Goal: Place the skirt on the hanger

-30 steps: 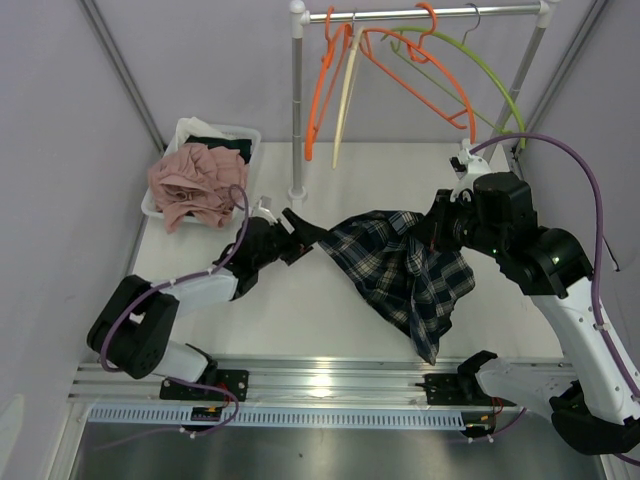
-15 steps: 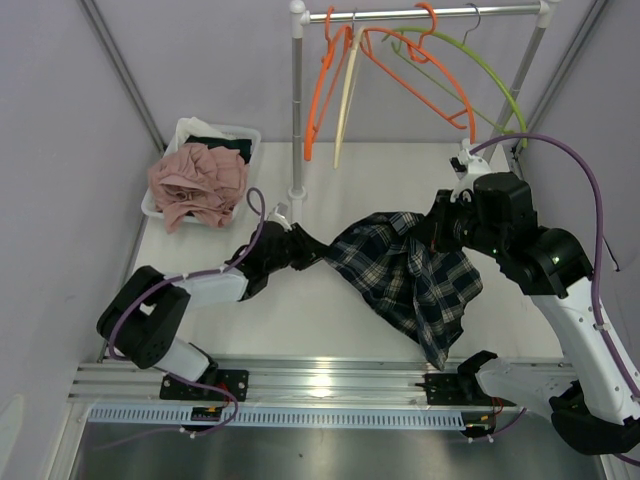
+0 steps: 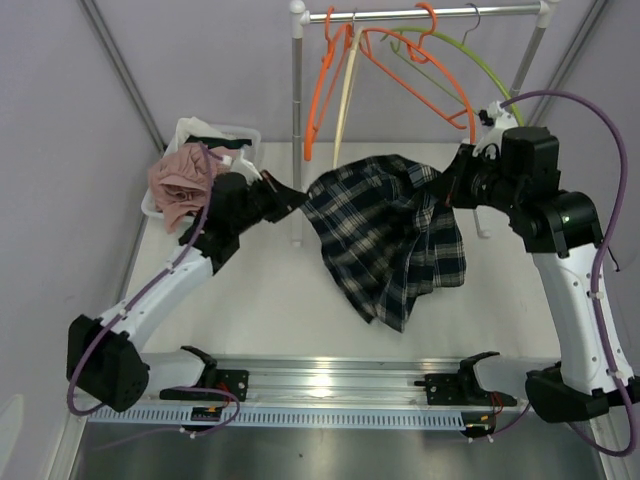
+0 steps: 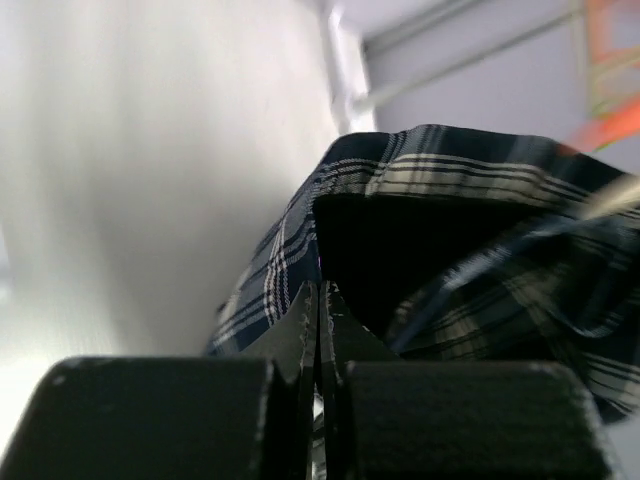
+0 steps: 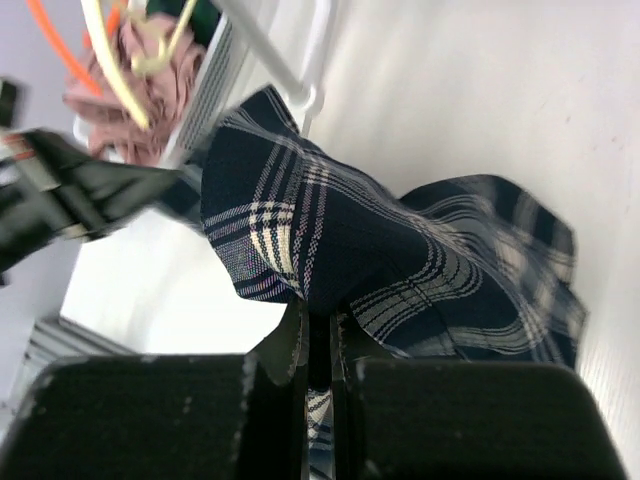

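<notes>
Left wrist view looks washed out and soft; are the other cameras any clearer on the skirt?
Left wrist view: left half blown out near white, orange hanger smeared, skirt plaid legible except in its dark middle. Right wrist view: plaid crisp, pink clothes soft. Top external view: evenly lit and sharp, glare only on the metal rail.

The white table point(image 3: 270, 310) carries a white bin point(image 3: 243, 133) at its far left corner — pink cloth point(image 3: 185, 180) heaped in it — and the clothes rack's upright post point(image 3: 297, 100) stands at mid-back. Whether the skirt point(image 3: 385, 230) touches the table with its lowest hem cannot be told.
</notes>
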### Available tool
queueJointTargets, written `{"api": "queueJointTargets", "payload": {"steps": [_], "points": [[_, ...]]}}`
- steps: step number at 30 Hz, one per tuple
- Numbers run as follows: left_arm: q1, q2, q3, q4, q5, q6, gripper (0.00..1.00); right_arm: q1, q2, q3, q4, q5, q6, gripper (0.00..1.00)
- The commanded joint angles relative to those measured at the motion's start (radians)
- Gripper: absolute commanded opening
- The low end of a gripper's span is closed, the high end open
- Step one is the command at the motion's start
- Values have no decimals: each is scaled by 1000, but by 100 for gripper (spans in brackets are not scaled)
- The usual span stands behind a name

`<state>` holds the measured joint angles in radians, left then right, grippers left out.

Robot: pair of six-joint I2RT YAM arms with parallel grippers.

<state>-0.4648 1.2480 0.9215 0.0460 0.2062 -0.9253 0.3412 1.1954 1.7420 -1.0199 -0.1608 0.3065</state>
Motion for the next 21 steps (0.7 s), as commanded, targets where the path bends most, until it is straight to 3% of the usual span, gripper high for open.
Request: {"api": "queueJointTargets", "payload": {"steps": [1, 6, 9, 18, 21], "points": [[40, -79, 193, -187, -40, 150, 0, -79, 39, 155, 72, -126, -37, 0], [45, -131, 345, -308, -67, 213, 0, -192, 87, 240, 58, -224, -26, 0], [45, -166, 336, -343, -82, 230, 0, -192, 34, 125, 102, -253, -7, 0], [31, -294, -99, -272, -60, 186, 0, -151, -279, -702, 369, -249, 124, 3], [-1, -302, -284, -223, -86, 171, 0, -137, -364, -931, 454, -212, 178, 9]]}}
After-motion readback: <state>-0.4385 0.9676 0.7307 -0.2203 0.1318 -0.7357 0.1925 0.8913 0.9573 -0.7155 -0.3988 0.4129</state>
